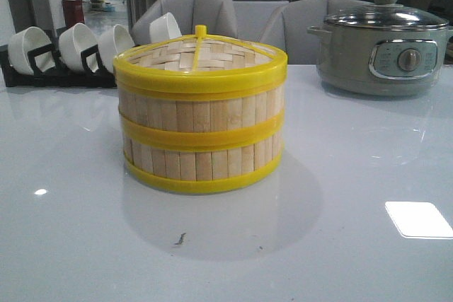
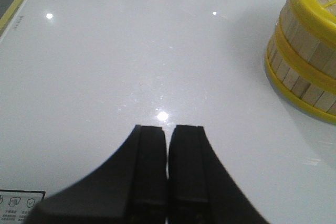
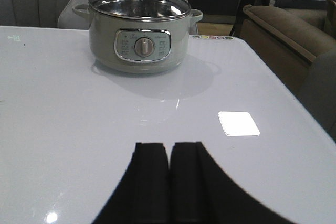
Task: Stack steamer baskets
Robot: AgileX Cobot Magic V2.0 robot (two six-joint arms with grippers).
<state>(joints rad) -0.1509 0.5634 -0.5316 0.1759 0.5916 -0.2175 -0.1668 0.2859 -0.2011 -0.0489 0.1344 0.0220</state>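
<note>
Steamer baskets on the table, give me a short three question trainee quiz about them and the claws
1. True or false: the lid sits on the stacked steamer baskets.
2. How many tiers are under it? A) one B) two C) four
3. Fill in: left claw and right claw are both ____.

Key: 1 true; 2 B; 3 shut.

We're at a glossy white dining table (image 1: 340, 245) in what looks like a showroom or demo dining area, w/ grey padded chairs (image 1: 195, 8) pushed up behind it. Kitchen gear sits on it: electric pot (image 1: 382, 47) w/ glass lid, white bowls (image 1: 78, 46) in a black rack. A brown sofa (image 3: 286, 30) stands off to one side.
</note>
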